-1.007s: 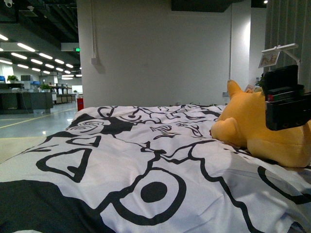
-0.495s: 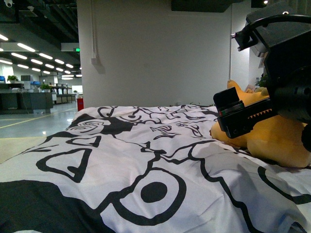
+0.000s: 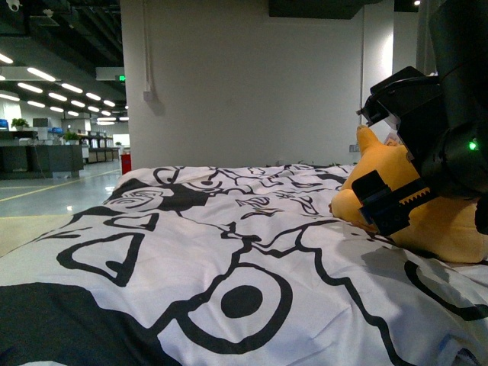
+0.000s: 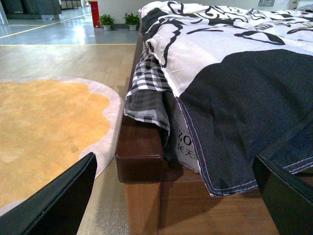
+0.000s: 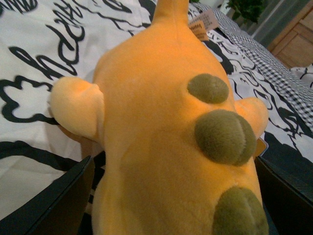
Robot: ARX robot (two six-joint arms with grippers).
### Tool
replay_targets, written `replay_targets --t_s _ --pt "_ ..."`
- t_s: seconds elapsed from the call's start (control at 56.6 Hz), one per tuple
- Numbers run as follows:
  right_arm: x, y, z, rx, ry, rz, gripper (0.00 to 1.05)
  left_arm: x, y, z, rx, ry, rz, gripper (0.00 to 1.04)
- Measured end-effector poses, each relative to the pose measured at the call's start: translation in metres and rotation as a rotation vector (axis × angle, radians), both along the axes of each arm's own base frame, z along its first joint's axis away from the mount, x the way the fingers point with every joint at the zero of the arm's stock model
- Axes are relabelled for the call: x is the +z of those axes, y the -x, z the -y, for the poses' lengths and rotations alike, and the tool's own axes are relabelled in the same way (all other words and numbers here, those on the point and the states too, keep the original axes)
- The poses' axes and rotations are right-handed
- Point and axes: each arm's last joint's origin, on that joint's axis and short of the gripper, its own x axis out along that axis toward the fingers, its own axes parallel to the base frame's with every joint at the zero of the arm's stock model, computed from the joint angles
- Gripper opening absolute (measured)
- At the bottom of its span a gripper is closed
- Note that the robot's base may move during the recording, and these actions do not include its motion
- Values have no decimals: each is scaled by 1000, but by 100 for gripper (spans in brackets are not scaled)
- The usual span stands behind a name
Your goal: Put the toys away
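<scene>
Front view: bed covered by black-and-white cartoon-print bedding [image 3: 229,252]. The plush toy [image 3: 450,229], orange-yellow, lies on the bedding at the right side, toward the far end of the bed. The pointed tail is up against the white wall [image 3: 244,84].

Right arm [image 3: 457,114] is in front of the toy, with a green indicator light [image 3: 473,145] lit. One black toothed finger [image 3: 387,202] overlaps the toy's near flank.

Right wrist view: right hand [image 5: 173,161] is released, jaws wide apart. The toy's back fills the space between the two fingers. Cannot tell whether either finger touches the fabric. A row of olive-green bumps [image 5: 217,137] runs along the back. A stubby limb [image 5: 76,107] sits near one finger. Paper hang tag [image 5: 203,23] is near the tail; its print is too blurred to read.

Left wrist view: left hand [image 4: 174,159] is released and grasping nothing. It is down beside the corner of the wooden bed frame [image 4: 139,147], well apart from the toy. A black-and-white checked sheet [image 4: 146,93] hangs over the frame under the bedding. Mattress side shows partial print [image 4: 183,139]: "ZO", and below it "e" plus a Chinese character; the rest is hidden. An orange rug [image 4: 44,127] is on the floor.

Hall ceiling: green sign [image 3: 120,78], text illegible.
</scene>
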Motion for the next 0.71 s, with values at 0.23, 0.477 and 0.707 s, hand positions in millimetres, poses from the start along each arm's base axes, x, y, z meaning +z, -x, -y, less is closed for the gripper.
replay_targets --t_s 0.23,0.477,0.707 --pt "9 -12 7 -51 21 -69 98 0 0 0 0 0 0 98" --pt "6 -12 9 -34 25 -112 93 0 0 0 0 0 0 98" --pt "3 -12 9 -2 19 -132 61 0 0 0 0 0 0 98"
